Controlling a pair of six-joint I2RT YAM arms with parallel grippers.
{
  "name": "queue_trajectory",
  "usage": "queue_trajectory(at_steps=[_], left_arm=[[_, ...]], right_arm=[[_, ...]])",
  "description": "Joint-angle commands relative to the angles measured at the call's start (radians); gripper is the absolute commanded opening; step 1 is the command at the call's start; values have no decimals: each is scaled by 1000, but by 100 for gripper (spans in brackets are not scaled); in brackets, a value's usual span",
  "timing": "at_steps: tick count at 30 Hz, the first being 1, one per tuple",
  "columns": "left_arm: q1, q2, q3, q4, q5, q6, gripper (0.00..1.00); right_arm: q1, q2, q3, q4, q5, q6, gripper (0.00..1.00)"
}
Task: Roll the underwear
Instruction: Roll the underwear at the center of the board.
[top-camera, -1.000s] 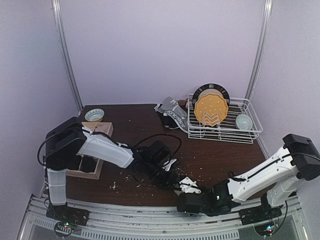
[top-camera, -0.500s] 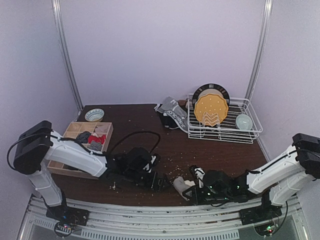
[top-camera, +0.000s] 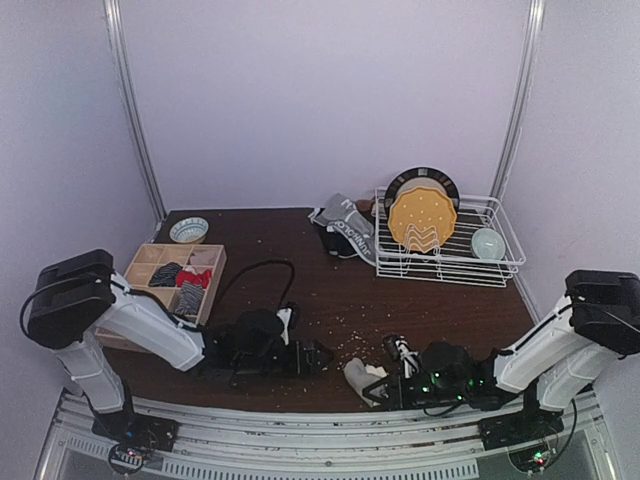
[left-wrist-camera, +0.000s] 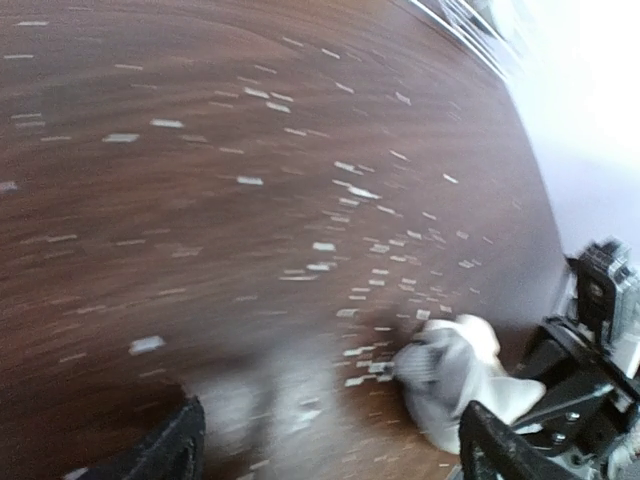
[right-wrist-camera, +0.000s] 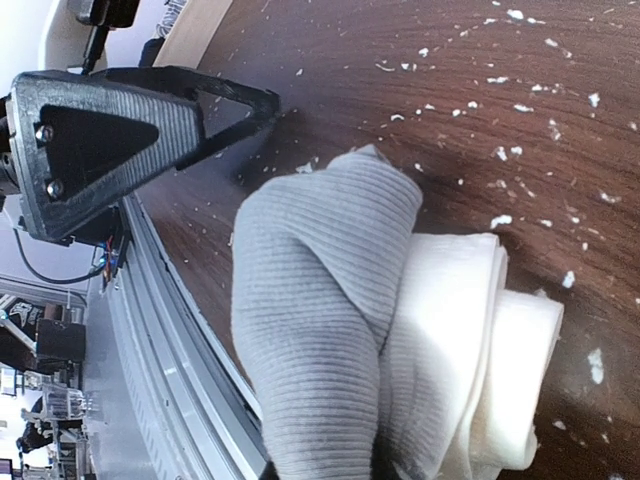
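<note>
A rolled piece of underwear, grey ribbed cloth with a white band, lies at the table's front edge. In the right wrist view the roll fills the frame, and my right gripper is shut on its near end, its fingers hidden by the cloth. My left gripper lies low on the table just left of the roll, open and holding nothing. Its fingers frame bare table, with the blurred roll off to the right. More underwear lies in a heap at the back.
A white wire dish rack with a yellow plate and a bowl stands at the back right. A wooden compartment box with small cloth items sits at the left, a small bowl behind it. White crumbs speckle the brown tabletop.
My left gripper opened, let go of the roll and drew back to the left, its arm sinking low. The roll shifted slightly left in the right gripper's hold.
</note>
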Motion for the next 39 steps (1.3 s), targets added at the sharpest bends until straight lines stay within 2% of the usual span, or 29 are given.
queue_trajectory(at_steps=[1, 5, 8, 12, 15, 18, 21, 25, 27, 28, 29, 30, 31, 34, 36, 39], left_arm=[[-7, 131, 91, 178, 290, 23, 82], [-5, 260, 104, 365, 442, -32, 75], [-5, 299, 99, 471, 485, -57, 70], [-5, 285, 141, 365, 509, -11, 70], [-5, 290, 171, 315, 527, 16, 64], [-5, 303, 205, 269, 541, 40, 47], [-5, 321, 244, 220, 559, 59, 23], [-4, 335, 295, 129, 565, 84, 0], [-4, 327, 310, 74, 550, 94, 0], [-3, 318, 314, 40, 536, 99, 0], [-2, 306, 319, -8, 517, 104, 0], [-2, 291, 327, -76, 492, 112, 0], [-2, 279, 343, -148, 464, 123, 0], [-3, 237, 367, -358, 389, 159, 0], [-2, 211, 374, -450, 356, 174, 0], [-2, 183, 384, -554, 319, 192, 0]], right_arm=[[-9, 80, -50, 137, -44, 45, 0], [-20, 155, -101, 299, -54, 72, 0], [-23, 200, -118, 375, -61, 79, 0], [-24, 241, -127, 426, -68, 79, 0], [-25, 264, -135, 463, -70, 80, 0], [-26, 282, -140, 495, -78, 78, 0], [-24, 295, -135, 501, -96, 75, 0], [-21, 300, -121, 480, -113, 66, 0], [-17, 287, -112, 451, -114, 63, 0], [-16, 273, -109, 433, -110, 61, 6], [-16, 246, -106, 393, -103, 59, 21], [-11, 208, -104, 364, -87, 52, 27], [-4, 162, -99, 288, -65, 40, 37], [40, -38, -48, -29, 27, -27, 53], [83, -178, 15, -295, 117, -83, 57], [117, -347, 71, -540, 226, -133, 59]])
